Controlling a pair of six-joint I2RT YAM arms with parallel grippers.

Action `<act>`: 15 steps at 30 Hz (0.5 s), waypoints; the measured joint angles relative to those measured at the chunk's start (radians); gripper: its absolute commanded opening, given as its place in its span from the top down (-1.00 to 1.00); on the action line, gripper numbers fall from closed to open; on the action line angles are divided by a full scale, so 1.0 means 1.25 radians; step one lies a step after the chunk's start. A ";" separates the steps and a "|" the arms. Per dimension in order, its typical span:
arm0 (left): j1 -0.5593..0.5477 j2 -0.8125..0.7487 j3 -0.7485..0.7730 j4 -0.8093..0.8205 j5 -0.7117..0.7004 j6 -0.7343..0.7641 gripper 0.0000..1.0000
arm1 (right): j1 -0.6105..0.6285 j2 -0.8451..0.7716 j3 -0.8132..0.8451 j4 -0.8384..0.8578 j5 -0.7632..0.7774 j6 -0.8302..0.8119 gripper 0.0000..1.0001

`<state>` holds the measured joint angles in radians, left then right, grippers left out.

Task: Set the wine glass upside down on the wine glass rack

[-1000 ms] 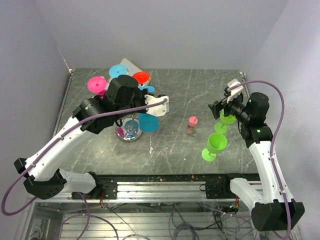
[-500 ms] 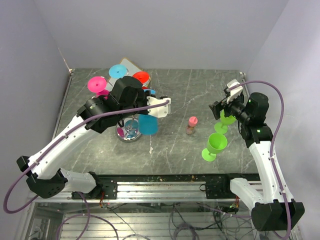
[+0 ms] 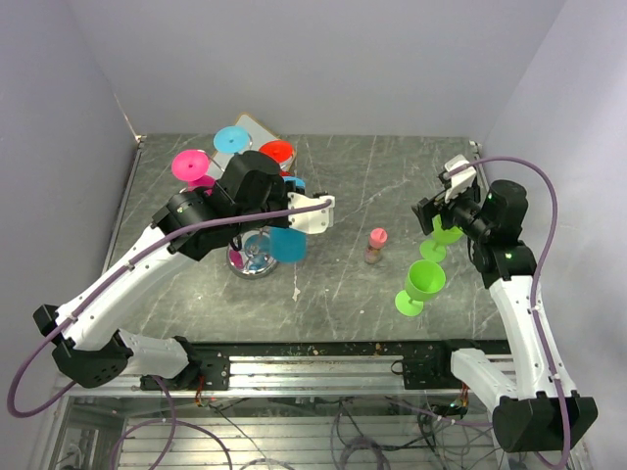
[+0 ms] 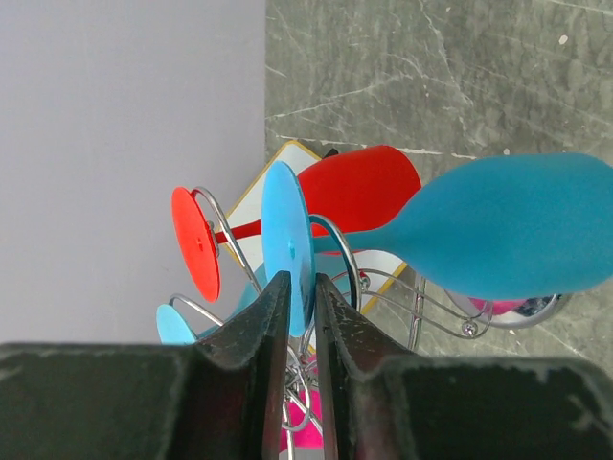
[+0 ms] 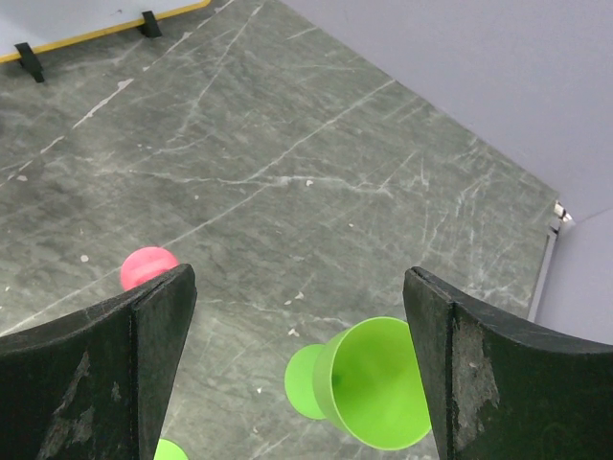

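Top external view: the left gripper (image 3: 315, 212) is letting go of a blue plastic wine glass (image 3: 287, 244) at the silver wire wine glass rack (image 3: 253, 258), which stands on a round shiny base at the back left of the grey marbled table (image 3: 343, 294).
In the left wrist view the fingers have just opened slightly around the thin round foot of the blue glass, with its bowl (image 4: 498, 240) pointing away from the gripper and its stem crossing one of the rack's curled hooks; I cannot tell whether it is seated there. A red glass (image 4: 359, 187) hangs on the rack just beside it. The right gripper (image 5: 299, 316) hovers with its fingers spread wide and holding nothing, above a bright green plastic goblet (image 5: 369, 383) standing upright on the table, near a small pink-capped bottle (image 3: 376, 245).
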<state>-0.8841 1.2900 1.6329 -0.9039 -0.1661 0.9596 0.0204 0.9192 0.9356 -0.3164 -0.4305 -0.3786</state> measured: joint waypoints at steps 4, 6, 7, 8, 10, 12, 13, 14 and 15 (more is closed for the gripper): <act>0.000 0.000 0.000 -0.009 0.005 -0.003 0.39 | -0.001 -0.001 0.011 -0.004 0.020 -0.004 -0.79; 0.000 0.000 0.000 -0.012 0.008 -0.005 0.36 | -0.001 -0.001 0.011 -0.006 0.033 -0.007 -0.79; 0.000 0.000 0.000 -0.012 0.009 -0.006 0.34 | -0.001 -0.001 0.011 -0.007 0.040 -0.009 -0.79; 0.000 0.000 0.000 -0.012 0.009 -0.006 0.32 | -0.001 -0.001 0.011 -0.008 0.045 -0.011 -0.79; 0.000 -0.001 0.000 -0.011 0.010 -0.006 0.29 | -0.002 -0.001 0.011 -0.009 0.053 -0.015 -0.79; 0.000 -0.002 0.002 -0.011 0.010 -0.005 0.25 | -0.002 -0.001 0.011 -0.012 0.062 -0.018 -0.79; 0.000 -0.003 0.002 -0.012 0.010 -0.006 0.24 | -0.003 -0.001 0.011 -0.014 0.067 -0.020 -0.79; 0.001 -0.005 0.002 -0.012 0.010 -0.006 0.22 | -0.005 -0.001 0.011 -0.016 0.071 -0.021 -0.79; 0.001 -0.006 0.002 -0.012 0.010 -0.006 0.21 | -0.009 -0.001 0.011 -0.020 0.077 -0.022 -0.79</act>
<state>-0.8825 1.2819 1.6356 -0.9188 -0.1535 0.9524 0.0093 0.9176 0.9489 -0.3412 -0.3340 -0.4065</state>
